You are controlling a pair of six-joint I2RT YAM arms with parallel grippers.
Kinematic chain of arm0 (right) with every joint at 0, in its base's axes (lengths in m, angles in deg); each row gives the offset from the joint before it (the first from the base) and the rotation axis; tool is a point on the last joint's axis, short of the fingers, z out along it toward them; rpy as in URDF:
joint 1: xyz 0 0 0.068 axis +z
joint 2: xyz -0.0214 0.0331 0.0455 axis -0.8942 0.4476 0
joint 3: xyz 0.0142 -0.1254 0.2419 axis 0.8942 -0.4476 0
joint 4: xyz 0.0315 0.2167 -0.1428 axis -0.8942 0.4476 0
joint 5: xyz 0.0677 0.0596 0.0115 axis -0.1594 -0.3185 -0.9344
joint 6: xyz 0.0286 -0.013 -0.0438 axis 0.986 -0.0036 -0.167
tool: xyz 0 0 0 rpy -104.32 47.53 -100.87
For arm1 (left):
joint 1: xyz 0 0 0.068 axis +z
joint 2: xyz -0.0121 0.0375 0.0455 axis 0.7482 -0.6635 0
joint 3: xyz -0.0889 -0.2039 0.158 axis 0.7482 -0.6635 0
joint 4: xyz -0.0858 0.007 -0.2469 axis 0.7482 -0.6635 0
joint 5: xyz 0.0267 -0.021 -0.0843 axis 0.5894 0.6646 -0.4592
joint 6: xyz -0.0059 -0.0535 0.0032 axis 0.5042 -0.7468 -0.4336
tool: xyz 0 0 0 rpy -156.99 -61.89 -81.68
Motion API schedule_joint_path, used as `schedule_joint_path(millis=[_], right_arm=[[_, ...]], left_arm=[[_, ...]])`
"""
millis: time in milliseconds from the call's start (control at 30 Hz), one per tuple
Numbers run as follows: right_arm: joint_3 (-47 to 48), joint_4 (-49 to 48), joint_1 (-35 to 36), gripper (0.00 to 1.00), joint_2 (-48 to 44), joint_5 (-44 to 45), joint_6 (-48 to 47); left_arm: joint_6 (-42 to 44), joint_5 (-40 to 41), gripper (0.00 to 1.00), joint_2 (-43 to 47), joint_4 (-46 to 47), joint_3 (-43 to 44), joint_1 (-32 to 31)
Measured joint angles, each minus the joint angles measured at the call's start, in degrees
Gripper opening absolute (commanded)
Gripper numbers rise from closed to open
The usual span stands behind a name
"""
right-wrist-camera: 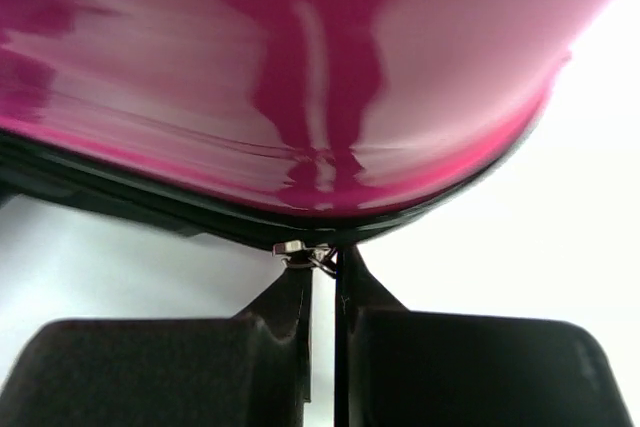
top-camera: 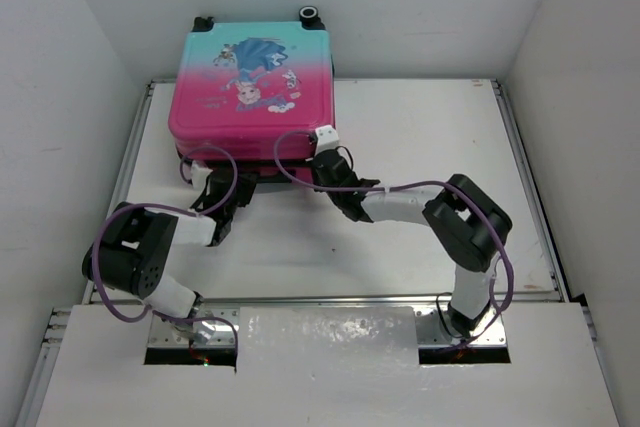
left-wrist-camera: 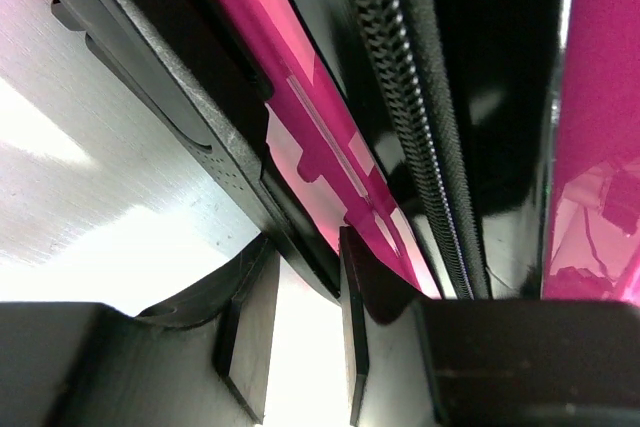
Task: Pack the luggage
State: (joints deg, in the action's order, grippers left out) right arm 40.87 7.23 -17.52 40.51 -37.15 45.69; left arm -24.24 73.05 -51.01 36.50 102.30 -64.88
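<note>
- The luggage is laid closed, lid up, at 11 o'clock on the table.
- The zip pull at its 6 o'clock edge is clenched by the right gripper.
- The pull should be drawn along the zip, level with the seam and not lifted away.
- The left gripper is set at the 7 o'clock rim with its jaws narrowly apart; a grasp cannot be told.
- The left arm is folded with its elbow at 8 o'clock, the right arm at 4 o'clock.
</note>
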Motion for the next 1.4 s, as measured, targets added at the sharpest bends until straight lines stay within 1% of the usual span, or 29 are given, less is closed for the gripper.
schedule_joint_path(millis=[133, 233, 367, 433, 500, 567, 633, 667, 700, 733, 767, 800, 833, 867, 900, 933, 1000, 1033, 1067, 1100, 1133, 1167, 1267, 1300, 1400], right_arm=[[-4.5, -5.4, -2.2, 0.0, -1.5, 1.2, -2.9], [-5.8, -8.3, -6.0, 0.0, -2.0, 1.9, -4.7], [-5.7, -9.2, -10.3, 0.0, -1.9, -1.2, -6.4], [-4.6, -9.1, -12.3, 0.0, -1.0, -4.4, -7.9], [-0.6, -7.2, -14.8, 0.0, 1.6, -8.3, -9.6], [3.5, -1.7, -16.6, 0.0, 3.6, -15.6, -11.0], [8.6, 6.0, -18.8, 0.0, 5.1, -24.9, -12.2], [11.3, 9.7, -19.9, 0.02, 6.3, -29.4, -12.1], [13.6, 12.8, -21.0, 0.1, 7.5, -33.7, -11.9], [14.8, 14.2, -22.2, 0.26, 8.8, -37.2, -11.5], [15.1, 11.9, -23.6, 0.39, 10.3, -37.5, -10.9], [15.5, 9.5, -25.0, 0.55, 11.5, -38.0, -10.2], [15.4, 7.2, -26.5, 0.71, 12.0, -38.2, -9.5], [15.0, 5.5, -27.6, 0.75, 11.7, -37.7, -8.6], [13.6, 3.3, -28.4, 0.78, 10.6, -36.7, -8.3], [11.3, 1.8, -28.9, 0.87, 8.4, -35.8, -7.9], [6.2, 0.3, -28.9, 0.91, 2.6, -33.6, -6.9], [3.7, 0.0, -28.6, 0.93, -0.9, -32.5, -6.3], [1.7, 0.2, -28.2, 0.97, -4.3, -31.9, -5.7], [0.3, 0.5, -27.9, 0.98, -7.2, -31.2, -5.0], [-0.6, 1.1, -27.6, 0.99, -10.1, -30.8, -4.5], [-1.1, 1.7, -27.3, 0.99, -12.6, -30.4, -4.0], [-2.9, 3.7, -27.1, 0.99, -19.0, -28.9, -3.0], [-3.8, 4.6, -27.1, 0.99, -21.0, -28.3, -2.9], [-6.6, 10.2, -27.1, 0.99, -27.2, -26.8, -2.8]], left_arm=[[0.0, -1.3, 0.0, 0.0, 0.1, 0.0, 0.4], [-0.2, -2.1, 0.0, 0.0, 0.1, 0.1, 0.8], [-0.7, -3.8, 0.0, -0.3, 0.1, 0.7, 0.9], [-0.7, -4.7, 0.0, -0.6, 0.1, 1.0, 0.8], [-0.7, -5.3, 0.0, -0.8, 0.0, 1.2, 0.8], [-0.4, -5.4, 0.0, -0.9, 0.0, 1.3, 0.8], [0.1, -5.6, 0.0, -1.0, -0.2, 1.4, 0.8], [0.6, -5.9, 0.0, -1.0, -0.5, 1.4, 1.0], [1.0, -6.0, 0.0, -0.9, -0.8, 1.4, 1.2], [1.4, -6.1, 0.0, -0.7, -1.2, 1.6, 1.2], [2.1, -6.2, 0.0, -0.6, -1.9, 1.9, 1.2], [2.6, -6.4, 0.01, -0.4, -2.8, 2.4, 1.3], [3.2, -6.6, 0.25, -0.2, -4.0, 2.9, 1.4], [3.9, -6.8, 0.41, 0.3, -5.6, 3.6, 1.4], [4.7, -7.0, 0.54, 1.0, -7.4, 4.1, 1.4], [6.1, -6.8, 0.73, 1.4, -9.4, 4.5, 1.4], [9.2, -5.8, 0.79, 2.9, -14.7, 4.9, 1.5], [10.4, -5.2, 0.8, 3.8, -17.4, 5.7, 1.5], [11.6, -4.8, 0.8, 4.9, -19.8, 6.6, 1.4], [12.7, -4.7, 0.84, 6.5, -22.4, 7.7, 1.1], [13.7, -4.2, 0.85, 8.3, -25.0, 8.6, 0.5], [15.2, -3.4, 0.88, 10.3, -27.7, 9.7, -0.2], [19.8, 0.0, 0.89, 15.5, -34.3, 14.2, -2.7], [21.4, 0.9, 0.91, 17.2, -35.4, 15.3, -3.3], [27.7, 2.8, 0.92, 23.3, -37.9, 17.2, -4.3]])
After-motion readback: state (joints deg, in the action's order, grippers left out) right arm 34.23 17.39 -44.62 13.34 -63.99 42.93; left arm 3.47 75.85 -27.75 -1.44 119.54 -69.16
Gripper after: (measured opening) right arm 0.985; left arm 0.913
